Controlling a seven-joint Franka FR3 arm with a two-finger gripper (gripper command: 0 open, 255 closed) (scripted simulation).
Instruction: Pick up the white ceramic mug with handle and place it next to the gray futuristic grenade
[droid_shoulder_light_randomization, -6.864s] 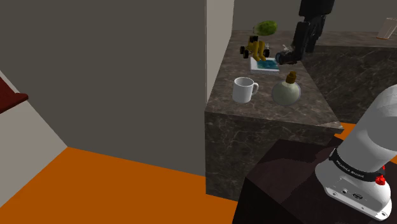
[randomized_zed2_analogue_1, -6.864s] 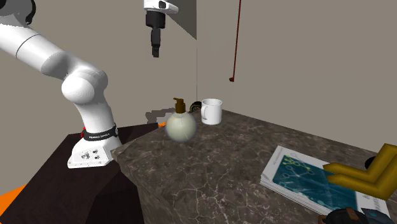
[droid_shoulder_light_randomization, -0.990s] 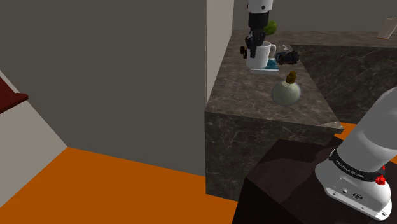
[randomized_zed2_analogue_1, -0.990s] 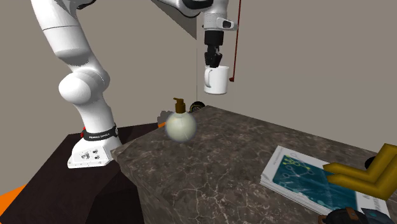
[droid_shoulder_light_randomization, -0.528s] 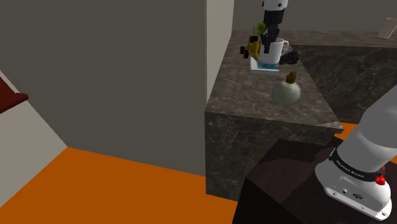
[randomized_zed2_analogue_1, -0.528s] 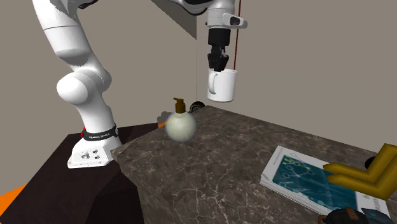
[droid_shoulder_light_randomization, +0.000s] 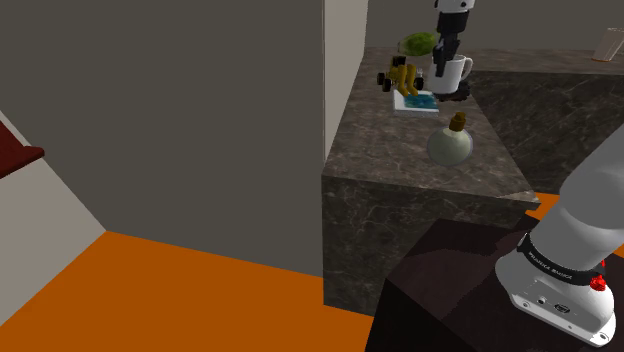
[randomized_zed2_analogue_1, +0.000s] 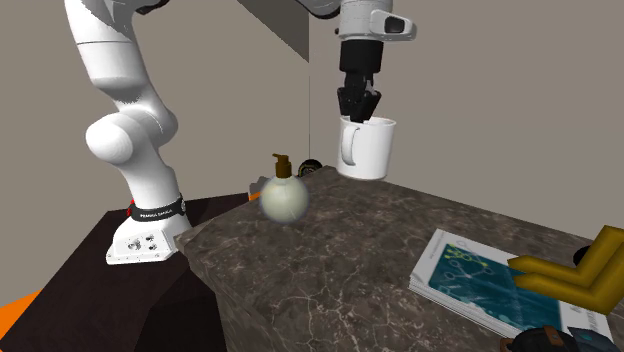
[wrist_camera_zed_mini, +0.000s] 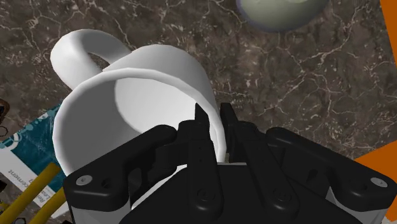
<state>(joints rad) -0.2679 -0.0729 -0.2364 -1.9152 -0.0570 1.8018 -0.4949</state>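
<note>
Black two-finger gripper (randomized_zed2_analogue_1: 360, 108) pinched on rim wall of white glossy mug with loop handle (randomized_zed2_analogue_1: 368, 148): wrist view shows one finger inside the cup, one outside, jaws nearly together with only the wall between. Mug hangs upright from fingers, mouth up, handle toward second exterior view's left, and looks clear of the dark veined marble counter (randomized_zed2_analogue_1: 350, 270), not set down. Key relation: dark grey grenade-like object (randomized_zed2_analogue_1: 545, 342) sits at second exterior view's lower right corner, past the teal-printed flat booklet (randomized_zed2_analogue_1: 480, 280), so from the gripper it lies toward that view's right and nearer that camera. In shoulder view the mug (droid_shoulder_light_randomization: 452, 74) overlaps the grenade (droid_shoulder_light_randomization: 449, 97), dark shape poking out just under it, so real gap is hard to judge. Judgement: carry phase; the lowering needs a bare counter spot beside the grenade, off the booklet. Yellow angular toy (randomized_zed2_analogue_1: 580, 275) is beside the booklet. Pale round bottle with brown pump top (randomized_zed2_analogue_1: 284, 197) sits back near the counter end by the stand, well apart from the grenade.
</note>
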